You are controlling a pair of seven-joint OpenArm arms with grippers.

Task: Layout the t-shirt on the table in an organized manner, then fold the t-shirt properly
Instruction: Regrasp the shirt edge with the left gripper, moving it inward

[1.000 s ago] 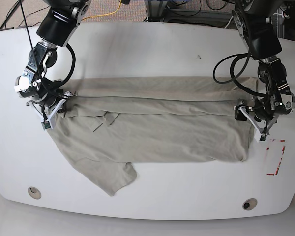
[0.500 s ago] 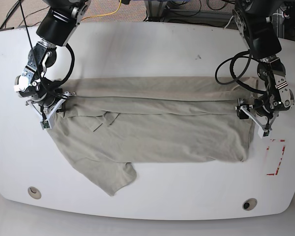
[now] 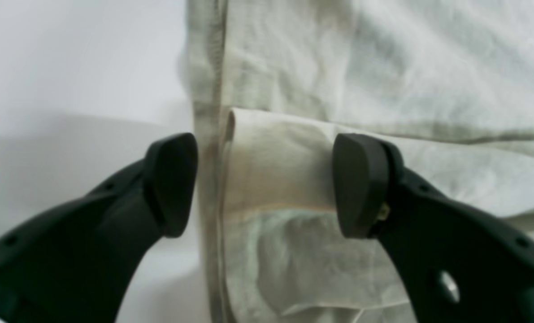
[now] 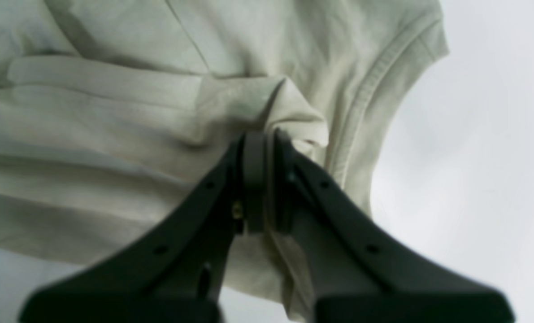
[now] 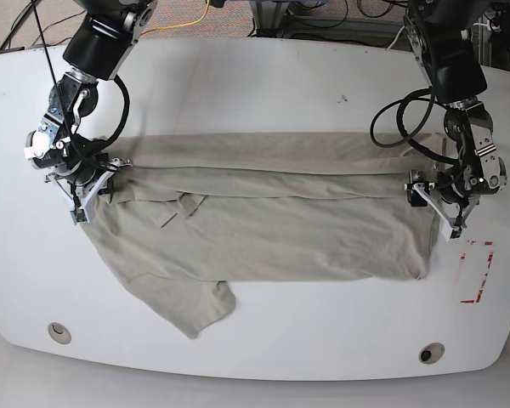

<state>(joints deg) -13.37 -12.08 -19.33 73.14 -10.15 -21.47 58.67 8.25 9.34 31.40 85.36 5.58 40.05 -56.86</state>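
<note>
Our right gripper pinches the t-shirt near the table's left edge; our left gripper gapes released at the hem.

No words, labels, brands or numbers can be read anywhere. The t-shirt shows none. The table shows none either.

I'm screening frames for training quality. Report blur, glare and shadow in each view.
Left wrist: soft focus throughout, the open left gripper blurred, grey shadow on the table. Right wrist: right gripper, shut on the t-shirt, is blurry; the sleeve hem is sharper. Base: sharp overall, even light, faint reflections on the glossy table near its front edge, soft shadow beneath the shirt.
</note>
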